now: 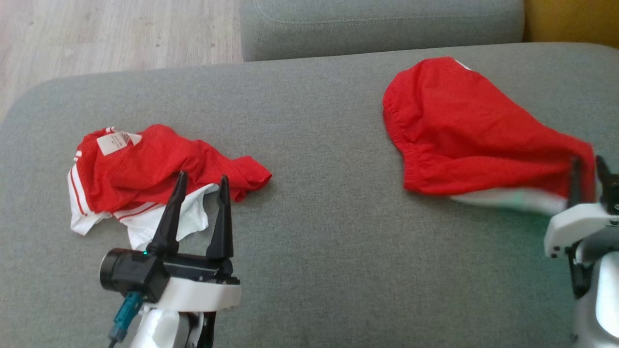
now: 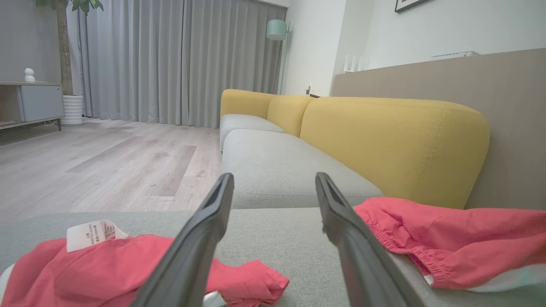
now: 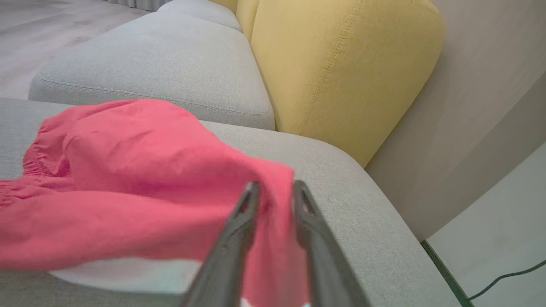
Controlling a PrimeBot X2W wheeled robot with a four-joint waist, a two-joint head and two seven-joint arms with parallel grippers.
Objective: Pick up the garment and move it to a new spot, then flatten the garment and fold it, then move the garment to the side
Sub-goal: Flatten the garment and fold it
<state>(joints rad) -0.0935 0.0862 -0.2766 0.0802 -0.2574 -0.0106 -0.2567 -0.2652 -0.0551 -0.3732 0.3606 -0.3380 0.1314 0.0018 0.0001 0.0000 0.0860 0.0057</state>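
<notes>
Red shorts lie leftward and away from the right gripper, whose fingers are opening around their near corner — left gripper, spread empty, sits well apart.

We see a plain red right-hand garment with a white underside, a red left-hand garment edged in white with thin red stripes and a white label, a grey sofa seat, yellow back cushions and pale wood floor.
</notes>
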